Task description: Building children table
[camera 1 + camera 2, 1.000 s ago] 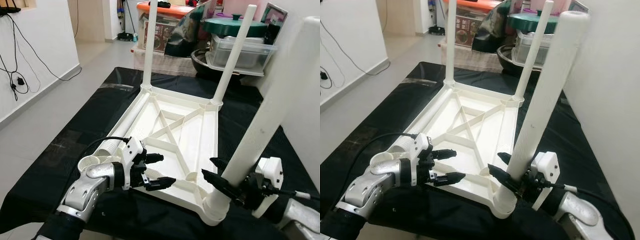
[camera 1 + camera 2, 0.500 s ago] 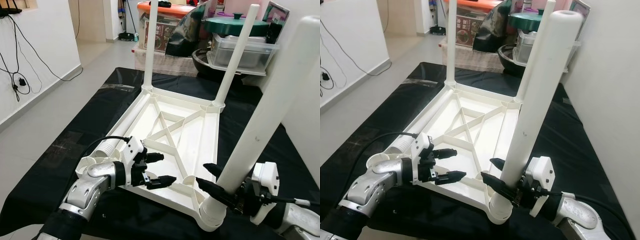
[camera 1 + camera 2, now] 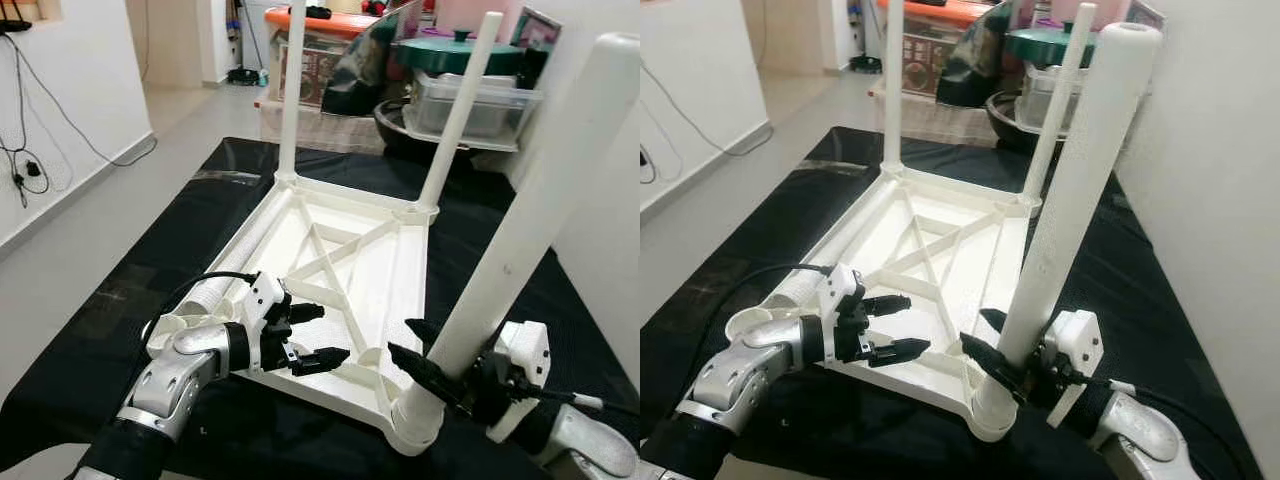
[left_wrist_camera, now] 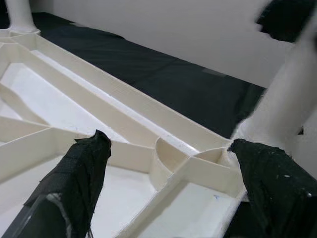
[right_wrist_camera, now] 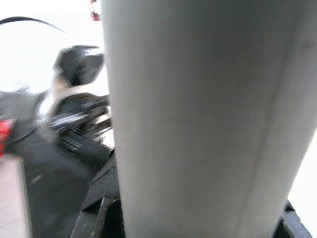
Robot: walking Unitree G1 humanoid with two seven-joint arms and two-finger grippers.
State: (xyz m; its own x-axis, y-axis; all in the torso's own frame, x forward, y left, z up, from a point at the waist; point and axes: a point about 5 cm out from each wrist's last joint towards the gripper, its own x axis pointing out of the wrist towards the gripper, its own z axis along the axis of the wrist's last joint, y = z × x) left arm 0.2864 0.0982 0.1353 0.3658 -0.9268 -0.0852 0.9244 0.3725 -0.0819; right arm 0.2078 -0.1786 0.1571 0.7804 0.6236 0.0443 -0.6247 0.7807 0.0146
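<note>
The white table top [image 3: 350,270] lies upside down on the black cloth. Two white legs [image 3: 291,90] [image 3: 458,110] stand upright in its far corners. My right gripper [image 3: 401,337] is shut on a third leg [image 3: 530,220] low down, holding it upright with its base at the near right corner socket [image 3: 412,432]. A fourth leg [image 3: 240,255] lies flat along the top's left edge. My left gripper [image 3: 334,332] is open just above the near rim; in the left wrist view its fingers [image 4: 74,173] straddle the inner ribs [image 4: 163,163].
Plastic storage boxes [image 3: 470,100], a green-lidded pot [image 3: 455,50] and a dark bowl crowd the back beyond the cloth. A white wall [image 3: 610,250] stands close on the right. Bare floor [image 3: 90,220] lies left, with cables on the left wall.
The view has shifted a little. My right gripper and its leg have edged slightly left, with the leg's base at the near right corner. The left gripper has barely moved.
</note>
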